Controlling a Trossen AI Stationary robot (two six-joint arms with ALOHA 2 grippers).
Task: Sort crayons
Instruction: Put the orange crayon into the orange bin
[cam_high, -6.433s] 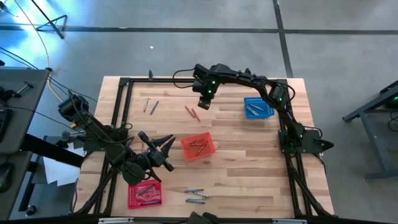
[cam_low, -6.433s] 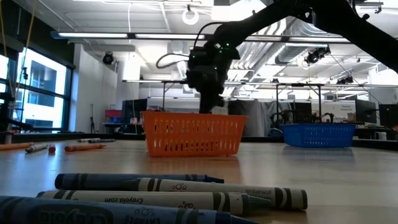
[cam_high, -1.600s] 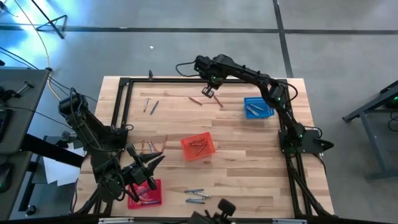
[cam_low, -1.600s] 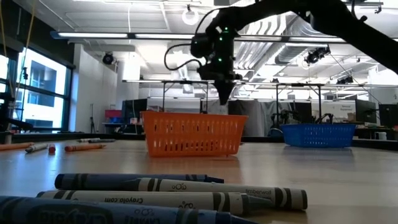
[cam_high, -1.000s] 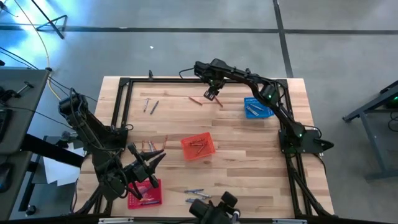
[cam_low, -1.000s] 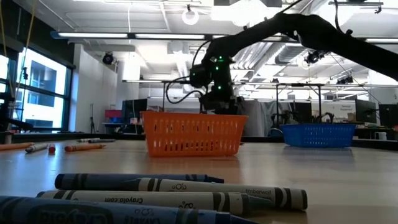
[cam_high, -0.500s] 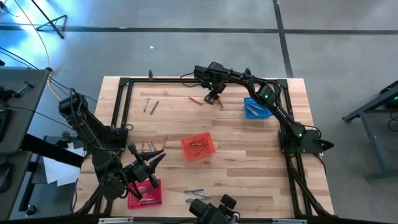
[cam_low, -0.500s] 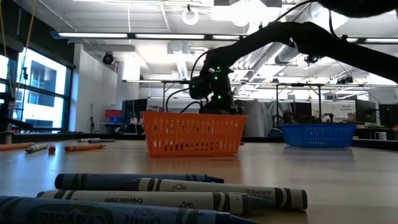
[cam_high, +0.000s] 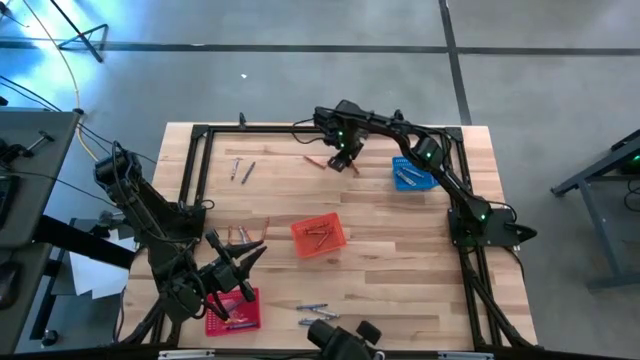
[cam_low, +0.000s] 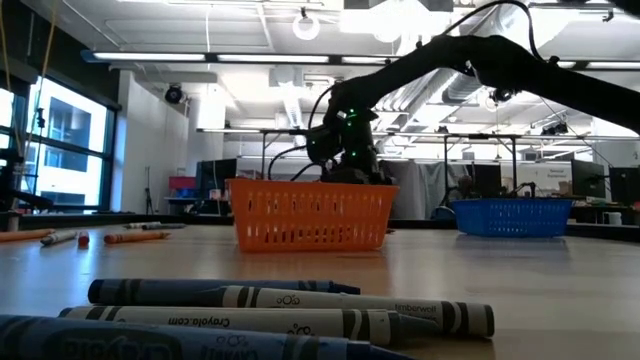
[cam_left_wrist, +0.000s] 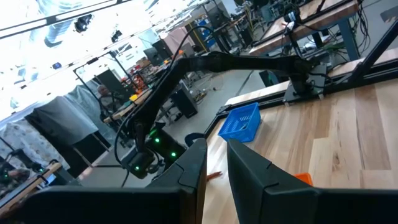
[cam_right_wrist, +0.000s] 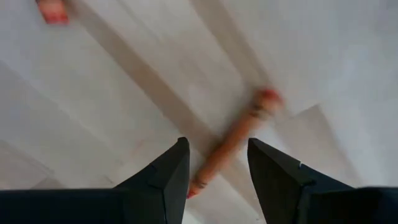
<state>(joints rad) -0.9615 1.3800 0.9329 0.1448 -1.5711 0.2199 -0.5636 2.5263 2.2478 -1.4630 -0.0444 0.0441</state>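
Straddling a red-orange crayon (cam_right_wrist: 233, 144), right gripper (cam_right_wrist: 214, 163) fingers apart, wrist-view only

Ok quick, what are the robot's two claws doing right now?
Left gripper: a narrow gap between its fingers, nothing in it, over the near left of the table.
Right gripper: open, holding nothing, straddling a red-orange crayon on the table.

The middle of the bench (cam_high: 400, 250) lies bare between the orange basket (cam_high: 318, 236) and the right edge. Along the far edge, the right gripper (cam_high: 342, 160) stands open over a red crayon (cam_right_wrist: 233, 142), with bare wood around it and the blue basket (cam_high: 414, 173) just beside.
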